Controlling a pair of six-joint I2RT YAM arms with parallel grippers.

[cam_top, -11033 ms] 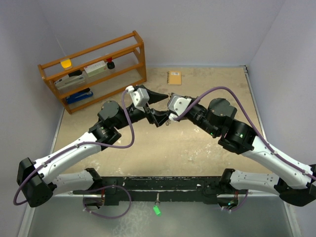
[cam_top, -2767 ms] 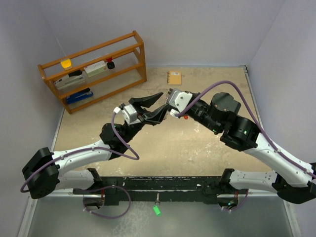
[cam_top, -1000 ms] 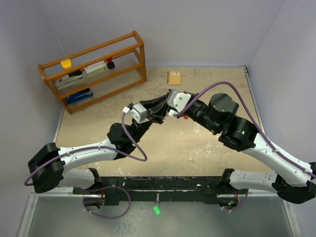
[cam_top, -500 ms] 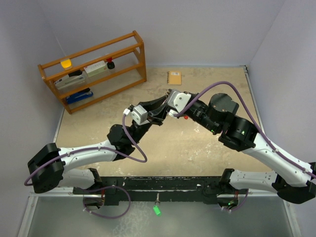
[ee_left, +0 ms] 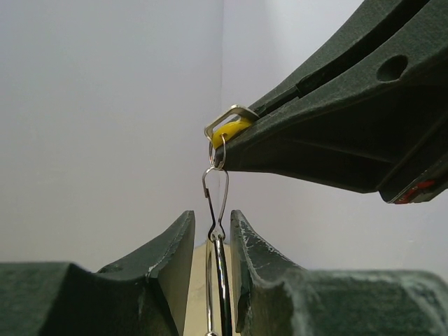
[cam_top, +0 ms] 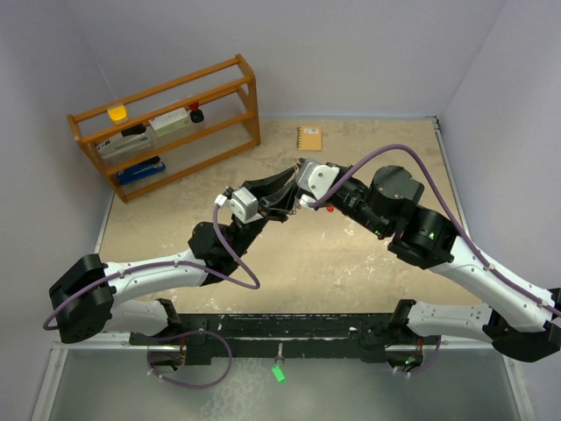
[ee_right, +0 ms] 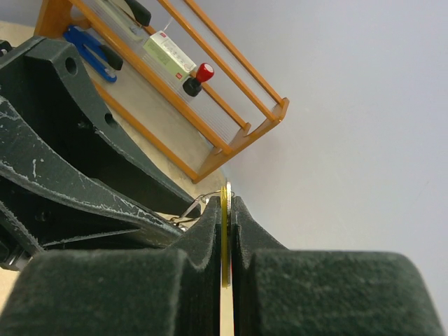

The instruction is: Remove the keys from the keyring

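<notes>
Left fingers straddle the keyring beneath right fingers pinching yellow key

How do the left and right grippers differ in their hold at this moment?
The right gripper is shut tight on the yellow-headed key, no gap showing; the left gripper has its jaws slightly apart. The right holds a key; the left straddles the keyring wire, contact unclear. Both are at the one linked chain of key and keyring.
</notes>
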